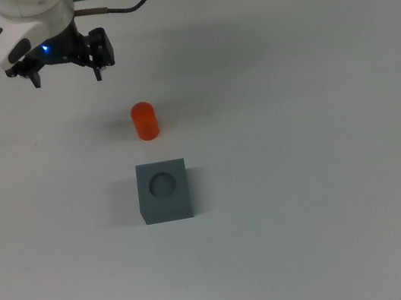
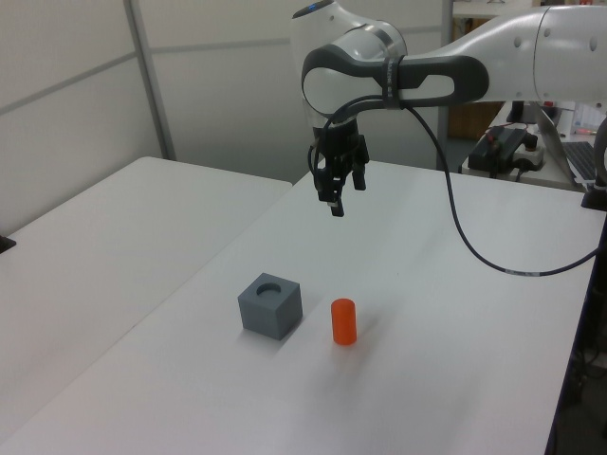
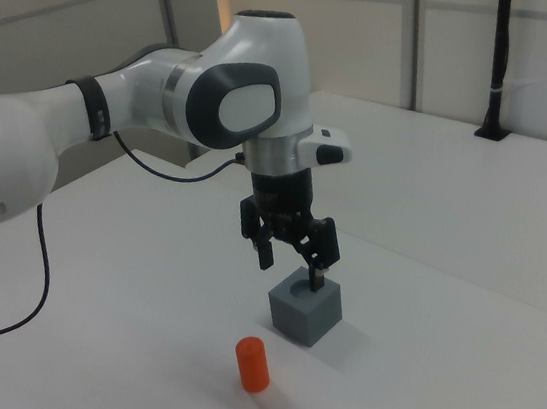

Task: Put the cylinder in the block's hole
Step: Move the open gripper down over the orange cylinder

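I have the gripper (image 1: 66,71) high above the table (image 1: 322,137), fingers spread and holding nothing, well apart from both parts. The cylinder (image 1: 145,121) stands upright on the table just beside the block (image 1: 165,190), on the block's upper side in the top view; the hole (image 1: 164,184) faces up and is bare.

My worries from here: the cylinder is smooth and narrow, so if I come down off-centre a finger could tip it and it would roll. It sits near the block, so the finger on that side may nudge the block and shift the hole. A tilted grasp would, I judge, jam the cylinder on the rim instead of dropping in.
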Action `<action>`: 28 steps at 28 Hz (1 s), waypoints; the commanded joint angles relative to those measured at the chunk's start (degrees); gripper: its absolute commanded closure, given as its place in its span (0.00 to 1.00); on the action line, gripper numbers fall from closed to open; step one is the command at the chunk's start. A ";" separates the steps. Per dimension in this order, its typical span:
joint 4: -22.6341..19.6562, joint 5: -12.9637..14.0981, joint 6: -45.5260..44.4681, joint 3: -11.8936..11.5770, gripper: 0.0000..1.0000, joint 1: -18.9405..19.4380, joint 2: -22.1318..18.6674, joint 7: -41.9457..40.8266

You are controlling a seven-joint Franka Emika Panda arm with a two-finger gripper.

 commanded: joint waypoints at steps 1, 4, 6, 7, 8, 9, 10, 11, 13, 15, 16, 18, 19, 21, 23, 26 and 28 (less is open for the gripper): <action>-4.55 -0.19 3.60 -0.09 0.00 0.16 -3.22 -1.41; -9.23 -0.18 7.93 -0.09 0.00 0.42 -5.52 -1.41; -12.57 -0.18 10.83 0.00 0.00 0.68 -7.36 -1.41; -15.89 -0.27 12.93 0.09 0.00 0.77 -9.11 -1.50; -17.23 -0.27 13.73 0.18 0.00 0.86 -9.91 -1.50; -18.29 -0.27 14.44 0.26 0.00 0.86 -10.62 -1.50; -19.35 -0.27 14.97 0.35 0.00 0.86 -11.15 -1.50; -20.31 -0.27 15.41 0.44 0.00 0.86 -11.67 -1.50; -22.95 -0.27 16.73 0.61 0.00 0.95 -12.82 -1.85; -24.88 -0.27 17.78 0.70 0.00 0.95 -13.52 -2.38; -26.02 -0.27 18.57 0.88 0.00 1.21 -13.79 -2.64; -28.49 -0.27 20.94 0.88 0.00 2.44 -13.79 -2.82; -29.02 -0.27 21.56 0.88 0.00 2.70 -13.53 -2.82; -29.72 -0.35 22.61 0.97 0.00 3.14 -12.91 -2.82; -30.34 -0.36 24.10 1.32 0.00 3.58 -11.51 -2.91; -31.31 -0.44 26.13 2.28 0.00 3.76 -10.10 -2.91; -31.66 -0.71 27.97 3.25 0.00 3.76 -8.44 -2.82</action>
